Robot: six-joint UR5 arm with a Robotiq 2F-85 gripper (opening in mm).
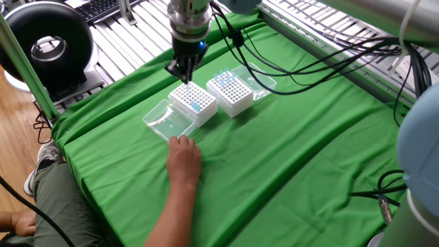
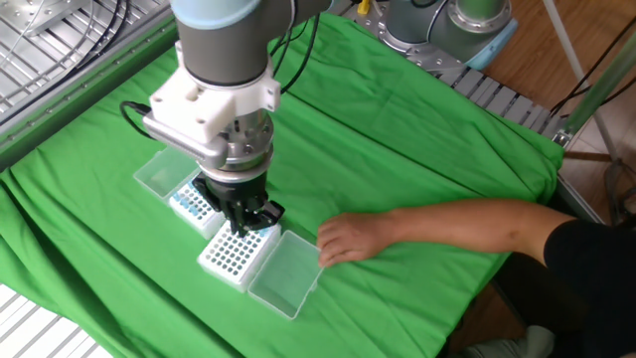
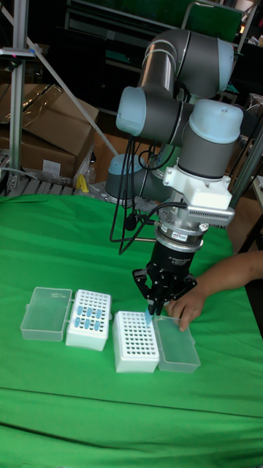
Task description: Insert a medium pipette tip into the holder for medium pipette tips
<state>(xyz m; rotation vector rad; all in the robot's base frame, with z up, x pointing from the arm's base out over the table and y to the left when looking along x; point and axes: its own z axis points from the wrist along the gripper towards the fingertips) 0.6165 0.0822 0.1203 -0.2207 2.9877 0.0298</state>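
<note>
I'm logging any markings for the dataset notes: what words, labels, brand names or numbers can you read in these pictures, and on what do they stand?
None can be read.
The tip boxes and, their clear lids, the gripper and the arm show no legible marking.
The keyboard has keys, too small and blurred to read.
The cardboard boxes show no print that can be made out.

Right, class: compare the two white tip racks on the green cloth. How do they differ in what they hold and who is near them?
The rack under the gripper shows mostly empty holes in the tall view; the other rack shows a cluster of blue tips. The gripper, holding a blue tip, hovers at the first rack's edge, and a person's hand rests by its open clear lid; nothing is near the other rack. Both are white with hinged clear lids open.
</note>
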